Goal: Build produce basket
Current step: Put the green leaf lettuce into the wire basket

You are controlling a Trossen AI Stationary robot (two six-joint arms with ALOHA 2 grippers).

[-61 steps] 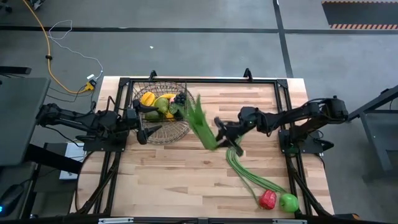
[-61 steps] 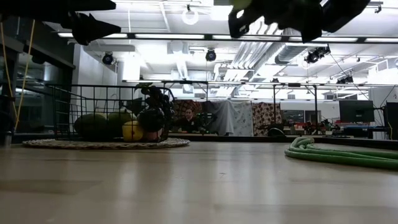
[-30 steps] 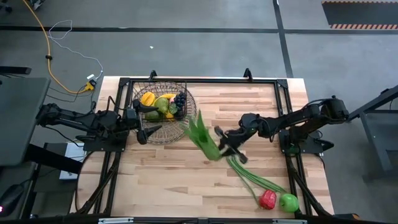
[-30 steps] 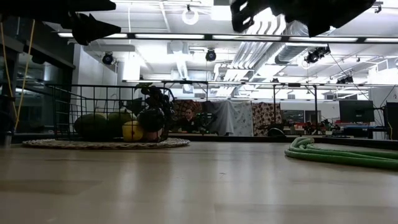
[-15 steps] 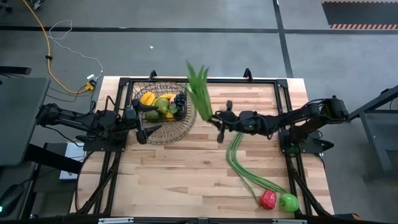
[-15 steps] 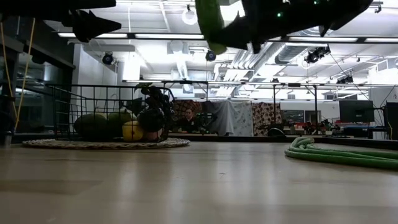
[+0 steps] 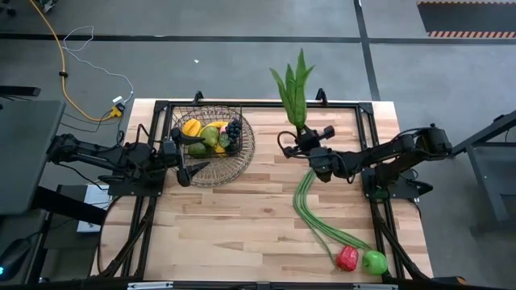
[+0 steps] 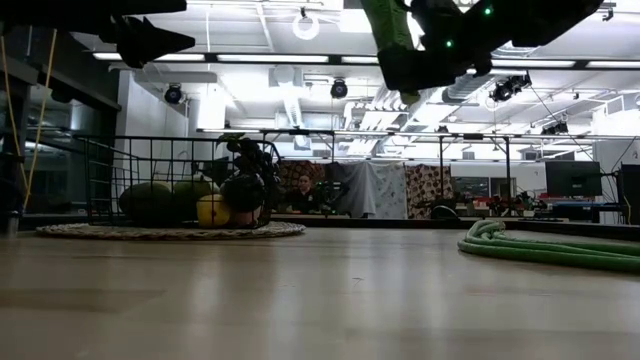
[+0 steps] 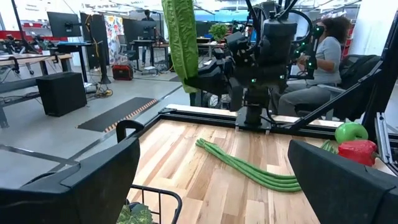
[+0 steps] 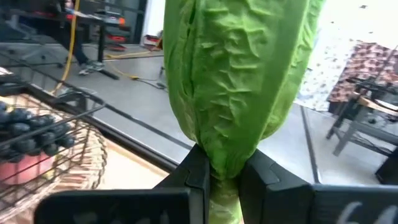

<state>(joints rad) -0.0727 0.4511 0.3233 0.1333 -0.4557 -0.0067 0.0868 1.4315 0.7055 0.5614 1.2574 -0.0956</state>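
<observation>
the counter (image 7: 242, 225) is being left with the basket (image 7: 211, 143) at its left rear, already loaded with fruit, while the long green beans (image 7: 310, 213), red pepper (image 7: 347, 258) and green apple (image 7: 374, 261) are lying on the right. the leafy greens (image 7: 293, 89) are being swung up and away from the basket, now pointing past the far edge, pinched at the stem by the right claw (image 7: 304, 138). the placement is judged not yet made. the left claw (image 7: 184, 163) is being held spread beside the basket
</observation>
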